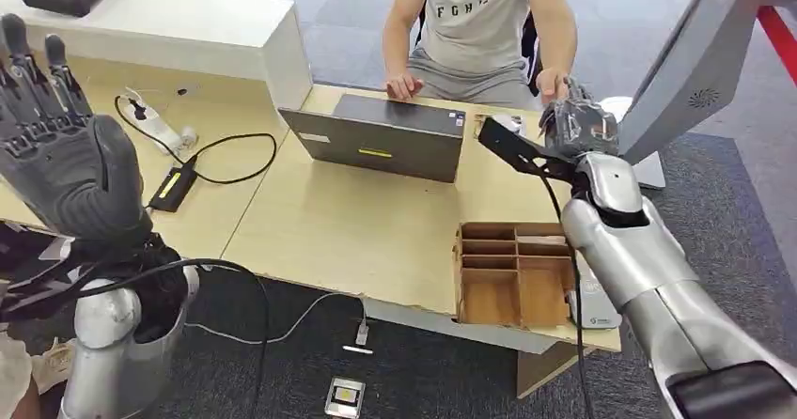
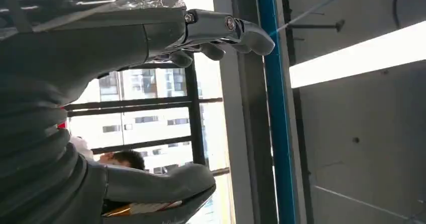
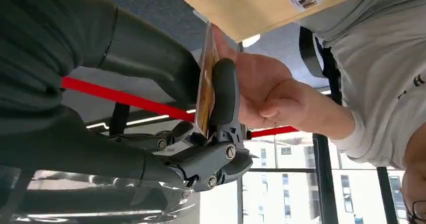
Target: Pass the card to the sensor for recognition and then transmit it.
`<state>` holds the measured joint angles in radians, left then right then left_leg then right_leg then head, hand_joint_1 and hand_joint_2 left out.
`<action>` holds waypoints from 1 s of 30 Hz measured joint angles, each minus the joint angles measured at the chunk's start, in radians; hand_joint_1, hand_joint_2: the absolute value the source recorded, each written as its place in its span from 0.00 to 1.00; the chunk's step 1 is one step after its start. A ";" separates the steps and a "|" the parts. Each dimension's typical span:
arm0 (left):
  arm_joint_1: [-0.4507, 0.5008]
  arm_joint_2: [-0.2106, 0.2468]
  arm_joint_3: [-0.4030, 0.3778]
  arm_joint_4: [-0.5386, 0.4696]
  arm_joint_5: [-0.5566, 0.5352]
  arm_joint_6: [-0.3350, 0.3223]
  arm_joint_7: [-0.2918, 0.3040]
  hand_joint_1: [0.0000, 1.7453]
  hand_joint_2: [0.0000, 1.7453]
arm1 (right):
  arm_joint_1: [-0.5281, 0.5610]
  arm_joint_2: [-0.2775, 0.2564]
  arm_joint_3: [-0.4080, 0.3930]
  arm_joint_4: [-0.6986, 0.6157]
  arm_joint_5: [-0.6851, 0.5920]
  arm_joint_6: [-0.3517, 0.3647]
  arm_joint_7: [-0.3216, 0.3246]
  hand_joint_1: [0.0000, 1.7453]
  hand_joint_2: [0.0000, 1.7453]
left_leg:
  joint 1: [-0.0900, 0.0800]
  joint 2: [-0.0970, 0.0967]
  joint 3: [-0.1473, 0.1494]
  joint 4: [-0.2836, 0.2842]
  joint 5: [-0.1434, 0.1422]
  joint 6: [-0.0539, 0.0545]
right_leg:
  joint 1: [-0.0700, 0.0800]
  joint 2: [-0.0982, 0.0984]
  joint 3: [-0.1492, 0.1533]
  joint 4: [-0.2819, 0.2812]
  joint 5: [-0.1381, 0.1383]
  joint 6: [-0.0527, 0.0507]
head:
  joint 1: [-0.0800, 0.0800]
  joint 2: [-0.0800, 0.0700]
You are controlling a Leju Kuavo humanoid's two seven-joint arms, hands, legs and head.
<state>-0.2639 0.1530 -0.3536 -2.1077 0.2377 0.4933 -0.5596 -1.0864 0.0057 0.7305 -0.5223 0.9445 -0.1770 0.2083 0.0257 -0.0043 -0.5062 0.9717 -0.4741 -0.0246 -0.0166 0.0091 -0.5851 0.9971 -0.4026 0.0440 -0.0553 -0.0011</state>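
Observation:
My right hand (image 1: 578, 123) is stretched out over the far right of the desk, toward the seated person. It pinches a thin yellow-orange card (image 3: 205, 88) edge-on between thumb and a dark finger (image 3: 224, 91). The person's hand (image 3: 261, 91) reaches in and touches the card's far side; in the head view that hand (image 1: 553, 85) is just behind mine. A large grey tilted panel (image 1: 695, 71) stands right beside my right hand. My left hand (image 1: 56, 147) is raised at the left with fingers apart, and it holds nothing (image 2: 100, 58).
A grey laptop (image 1: 381, 137) sits on the wooden desk (image 1: 348, 231) before the person. A wooden compartment tray (image 1: 515, 273) and a small white device (image 1: 594, 304) lie at the near right edge. A power strip (image 1: 155, 123) and black cables lie at the left.

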 joint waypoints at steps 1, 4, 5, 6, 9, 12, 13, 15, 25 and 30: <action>0.000 0.000 0.000 0.002 0.001 0.000 0.000 0.00 1.00 | 0.000 0.001 0.002 0.007 0.000 0.000 0.000 1.00 1.00 | 0.000 0.000 0.000 0.000 0.000 0.000 | 0.000 0.000 0.000 0.000 0.000 0.000 | 0.000 0.000; 0.000 0.000 0.000 0.005 0.005 -0.001 0.000 0.00 1.00 | 0.000 0.000 0.005 0.022 0.000 0.002 0.005 1.00 1.00 | 0.000 0.000 0.000 0.000 0.000 0.000 | 0.000 0.000 0.000 0.000 0.000 0.000 | 0.000 0.000; 0.000 0.000 0.000 0.007 0.005 -0.002 0.000 0.00 1.00 | 0.000 0.000 0.006 0.026 0.000 0.002 0.008 1.00 1.00 | 0.000 0.000 0.000 0.000 0.000 0.000 | 0.000 0.000 0.000 0.000 0.000 0.000 | 0.000 0.000; 0.000 0.000 0.000 0.007 0.006 -0.002 0.000 0.00 1.00 | 0.000 -0.002 0.008 0.031 0.001 0.002 0.009 1.00 1.00 | 0.000 0.000 0.000 0.000 0.000 0.000 | 0.000 0.000 0.000 0.000 0.000 0.000 | 0.000 0.000; 0.000 0.000 0.000 0.011 0.010 -0.003 0.000 0.00 1.00 | 0.000 -0.004 0.010 0.042 0.002 0.002 0.012 0.02 1.00 | 0.000 0.000 0.000 0.000 0.000 0.000 | 0.000 0.000 0.000 0.000 0.000 0.000 | 0.000 0.000; 0.000 0.000 0.002 0.013 0.014 -0.003 -0.002 0.00 1.00 | 0.002 -0.008 0.014 0.052 0.010 0.001 0.024 0.00 1.00 | 0.000 0.000 0.000 0.000 0.000 0.000 | 0.000 0.000 0.000 0.000 0.000 0.000 | 0.000 0.000; 0.000 0.000 0.003 0.013 0.014 -0.003 -0.003 0.00 1.00 | 0.002 -0.008 0.015 0.053 0.011 0.002 0.030 0.00 1.00 | 0.000 0.000 0.000 0.000 0.000 0.000 | 0.000 0.000 0.000 0.000 0.000 0.000 | 0.000 0.000; 0.002 0.000 0.006 0.013 0.014 -0.003 -0.003 0.00 1.00 | 0.003 -0.009 0.017 0.058 0.018 0.002 0.040 0.00 1.00 | 0.000 0.000 0.000 0.000 0.000 0.000 | 0.000 0.000 0.000 0.000 0.000 0.000 | 0.000 0.000; 0.016 0.000 0.022 0.013 0.000 -0.013 -0.003 0.00 1.00 | 0.000 -0.031 0.013 0.012 -0.011 -0.088 -0.044 0.00 1.00 | 0.000 0.000 0.000 0.000 0.000 0.000 | 0.000 0.000 0.000 0.000 0.000 0.000 | 0.000 0.000; 0.032 0.000 0.035 0.012 -0.005 -0.019 -0.003 0.00 1.00 | 0.047 -0.080 -0.018 -0.158 -0.048 -0.106 -0.050 0.00 1.00 | 0.000 0.000 0.000 0.000 0.000 0.000 | 0.000 0.000 0.000 0.000 0.000 0.000 | 0.000 0.000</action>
<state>-0.2322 0.1526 -0.3185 -2.0954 0.2327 0.4738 -0.5623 -1.0390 -0.0744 0.7122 -0.6807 0.8964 -0.2834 0.1580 0.0257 -0.0044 -0.5058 0.9721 -0.4741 -0.0246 -0.0165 0.0093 -0.5849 0.9970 -0.4024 0.0440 -0.0557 -0.0011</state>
